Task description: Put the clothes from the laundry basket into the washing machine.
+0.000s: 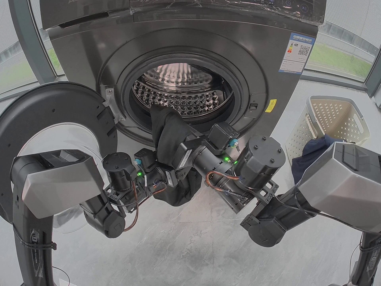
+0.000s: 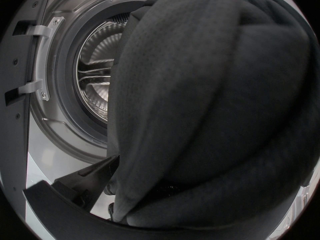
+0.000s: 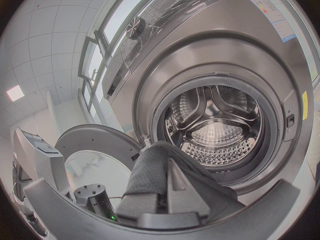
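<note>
A black garment [image 1: 168, 134] hangs in front of the washing machine [image 1: 254, 60], at the lower rim of its open drum [image 1: 178, 88]. My right gripper [image 1: 176, 147] is shut on the garment's upper part, and in the right wrist view its fingers [image 3: 181, 190] pinch the black cloth [image 3: 150, 170] just below the drum [image 3: 216, 130]. My left gripper [image 1: 172, 179] is open at the lower bunch. The garment [image 2: 206, 110] drapes over that gripper, leaving one finger [image 2: 95, 175] visible. The laundry basket [image 1: 341, 120] stands on the floor to the right with a dark blue garment [image 1: 313, 151] in it.
The round door [image 1: 51, 112] is swung fully open to the left of the drum, close behind my left arm. Grey floor lies free between the machine and the basket. Windows run behind the machine.
</note>
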`<state>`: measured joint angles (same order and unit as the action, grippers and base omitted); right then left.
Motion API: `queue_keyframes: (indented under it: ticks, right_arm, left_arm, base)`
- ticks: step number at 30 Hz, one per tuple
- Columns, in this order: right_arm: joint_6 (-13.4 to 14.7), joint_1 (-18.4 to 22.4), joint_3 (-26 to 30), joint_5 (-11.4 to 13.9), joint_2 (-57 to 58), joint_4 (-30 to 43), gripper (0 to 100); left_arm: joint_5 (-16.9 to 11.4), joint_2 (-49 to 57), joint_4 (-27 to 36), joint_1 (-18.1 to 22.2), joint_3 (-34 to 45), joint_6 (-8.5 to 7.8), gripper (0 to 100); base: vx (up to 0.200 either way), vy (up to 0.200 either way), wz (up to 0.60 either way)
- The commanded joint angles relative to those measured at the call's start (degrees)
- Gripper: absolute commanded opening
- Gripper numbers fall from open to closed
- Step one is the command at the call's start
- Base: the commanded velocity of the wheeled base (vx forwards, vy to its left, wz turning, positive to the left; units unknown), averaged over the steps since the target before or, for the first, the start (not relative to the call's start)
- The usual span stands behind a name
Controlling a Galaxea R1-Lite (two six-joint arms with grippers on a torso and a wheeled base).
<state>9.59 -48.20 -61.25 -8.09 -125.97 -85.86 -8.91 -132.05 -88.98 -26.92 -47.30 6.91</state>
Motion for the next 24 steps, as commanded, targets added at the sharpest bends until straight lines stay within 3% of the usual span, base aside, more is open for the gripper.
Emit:
queue_keyframes:
  ticks: [1, 5, 6, 11, 15, 19, 24]
  right_arm:
    - [0.0, -0.1, 0.2, 0.0, 0.2, 0.0, 0]
    - [0.0, -0.1, 0.2, 0.0, 0.3, 0.0, 0]
    - [0.0, -0.2, 0.2, 0.0, 0.3, 0.0, 0]
    - [0.1, -0.1, 0.8, 0.0, 0.4, 0.0, 0]
    - [0.1, 1.4, 2.4, 0.0, 1.6, -0.1, 0]
    - [0.6, 4.5, 4.1, 0.0, 2.4, 0.1, 0]
    - [0.9, 7.9, 7.2, 0.0, 1.8, 0.3, 0]
  left_arm:
    - [0.5, -1.2, -0.1, 0.6, -2.2, 0.21, 100]
    - [0.6, -1.6, -0.1, 0.9, -2.6, 0.29, 100]
    - [0.6, -1.6, -0.1, 0.9, -2.6, 0.29, 0]
    - [0.7, -1.5, -0.1, 1.0, -3.3, 1.09, 0]
    - [3.7, -0.2, -0.1, 2.8, -4.8, 2.76, 0]
    - [3.7, 3.1, -0.1, 4.2, -4.0, 4.25, 0]
    - [3.6, 6.7, -0.1, 4.2, -2.6, 4.60, 0]
  base:
    - [0.000, 0.000, 0.00]
    - [0.000, 0.000, 0.00]
    - [0.000, 0.000, 0.00]
    - [0.000, 0.000, 0.00]
    - [0.000, 0.000, 0.00]
    - [0.000, 0.000, 0.00]
    - [0.000, 0.000, 0.00]
